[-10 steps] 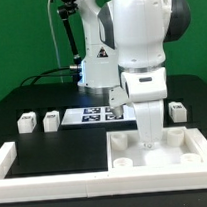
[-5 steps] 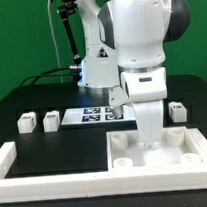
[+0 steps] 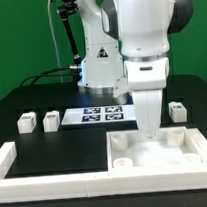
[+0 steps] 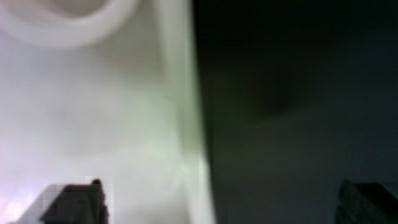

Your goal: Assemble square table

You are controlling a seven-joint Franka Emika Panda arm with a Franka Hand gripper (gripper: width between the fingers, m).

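While the gripper [image 3: 151,135] hangs wide apart over the tabletop [image 3: 131,162], black table [image 3: 54,145] (white rail [image 3: 47,181] bordering), green wall [image 3: 17,37].

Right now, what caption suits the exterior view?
Open gripper low over the tabletop, three loose legs lying beyond it.

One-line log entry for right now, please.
gripper: open, empty | position: over tabletop edge | legs: three seen, loose beside marker board
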